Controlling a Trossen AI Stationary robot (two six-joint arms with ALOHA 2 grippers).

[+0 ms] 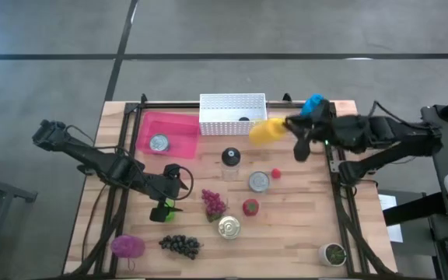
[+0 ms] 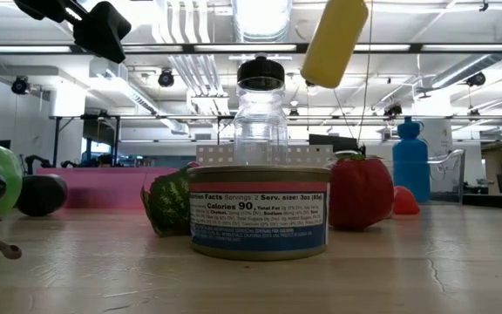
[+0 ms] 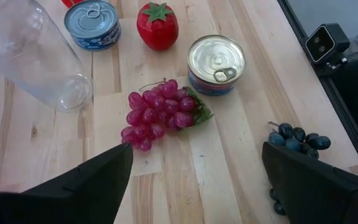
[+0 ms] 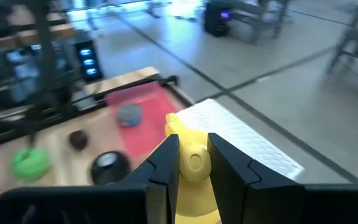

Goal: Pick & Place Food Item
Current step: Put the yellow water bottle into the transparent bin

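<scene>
Hanging clear above the tabletop, the yellow mustard bottle [image 1: 267, 131] sits just off the front right corner of the white perforated basket [image 1: 232, 113], pinched between the right gripper's [image 4: 194, 163] two dark fingers [image 4: 164, 169]. That arm reaches in level from the right table edge toward the basket. Below the bottle, bare wood lies between the basket and the clear jar with a black lid [image 1: 230, 159]. A pink tray [image 1: 167, 134] adjoins the basket's left side. Well away from the basket, the left gripper [image 1: 179, 181] hovers with fingers spread wide over the green item left of the red grapes [image 3: 160, 113], holding nothing.
</scene>
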